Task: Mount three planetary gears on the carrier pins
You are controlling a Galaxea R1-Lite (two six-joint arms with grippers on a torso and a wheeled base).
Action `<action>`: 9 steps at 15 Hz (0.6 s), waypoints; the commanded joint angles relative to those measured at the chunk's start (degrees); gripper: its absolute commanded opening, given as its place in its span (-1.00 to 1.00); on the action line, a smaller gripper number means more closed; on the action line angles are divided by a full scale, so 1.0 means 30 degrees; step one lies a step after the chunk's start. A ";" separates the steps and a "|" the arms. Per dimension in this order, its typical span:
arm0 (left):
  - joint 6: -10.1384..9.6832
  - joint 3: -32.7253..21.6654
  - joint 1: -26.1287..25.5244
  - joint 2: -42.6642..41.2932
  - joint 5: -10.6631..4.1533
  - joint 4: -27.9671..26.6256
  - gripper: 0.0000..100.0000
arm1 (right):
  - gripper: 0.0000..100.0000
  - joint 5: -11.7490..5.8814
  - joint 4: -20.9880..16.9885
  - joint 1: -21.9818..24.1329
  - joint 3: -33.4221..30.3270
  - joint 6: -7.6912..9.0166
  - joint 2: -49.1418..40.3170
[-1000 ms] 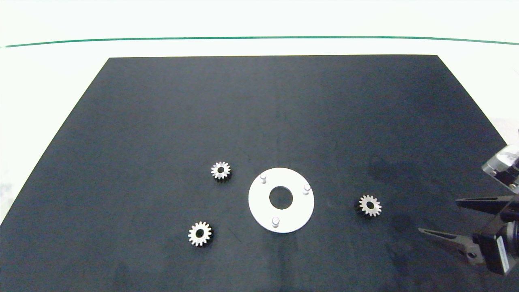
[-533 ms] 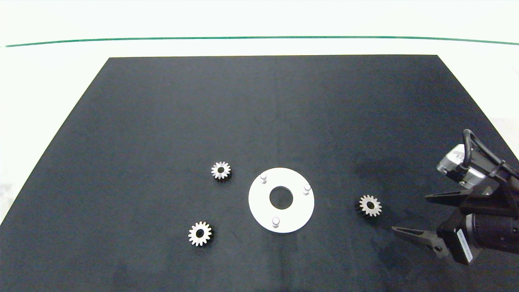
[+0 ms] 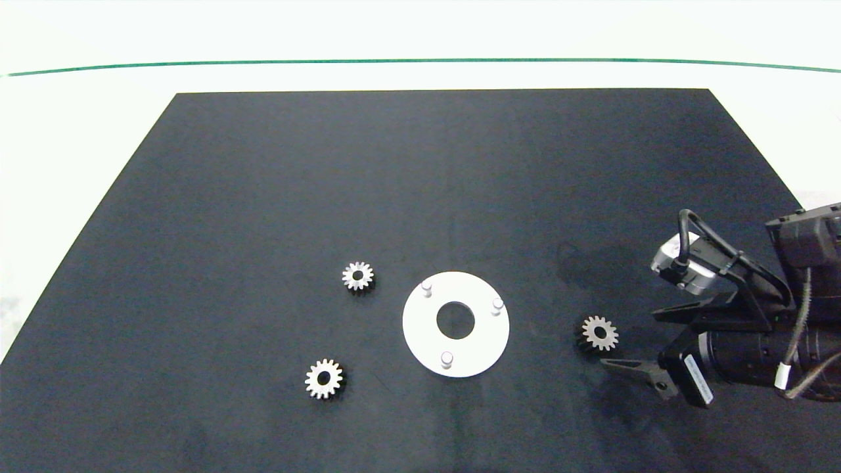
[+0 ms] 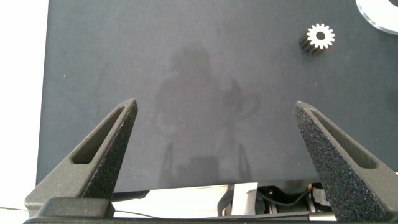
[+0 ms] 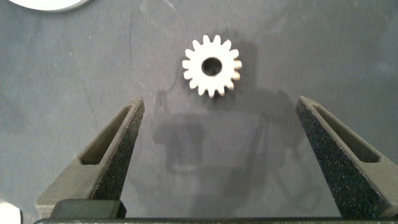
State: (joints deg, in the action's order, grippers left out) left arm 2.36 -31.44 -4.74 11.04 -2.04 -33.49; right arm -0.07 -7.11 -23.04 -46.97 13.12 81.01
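Your right gripper (image 3: 631,338) hovers with fingers spread wide, holding nothing, just beside the right-hand gear (image 3: 599,332), which lies flat on the dark desk (image 3: 420,184). Two more silver toothed gears (image 3: 358,276) (image 3: 324,378) lie left of the white disc (image 3: 483,341); its three pins (image 3: 447,358) stand bare. Your left gripper (image 4: 217,143) also gapes wide, holding nothing.

Right pincer (image 3: 629,338) hovers spread wide (left pincer (image 4: 217,140) likewise parted).
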 commanded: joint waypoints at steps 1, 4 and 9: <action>0.0003 -0.0067 -0.0001 -0.0019 0.0005 -0.0058 1.00 | 1.00 -0.0005 -0.0033 -0.0201 -0.0691 0.0051 0.0976; 0.0003 -0.0184 -0.0001 -0.0019 0.0005 -0.0058 1.00 | 1.00 -0.0503 -0.0004 -0.0640 -0.0867 0.0022 0.1357; -0.0027 -0.0506 -0.0001 -0.0019 -0.0025 -0.0058 1.00 | 1.00 -0.0649 0.0641 -0.0845 -0.0896 0.0022 0.1855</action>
State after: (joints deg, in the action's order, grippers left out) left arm 2.32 -32.74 -4.73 11.02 -2.06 -33.49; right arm -2.00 -5.18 -25.49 -49.64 13.08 86.30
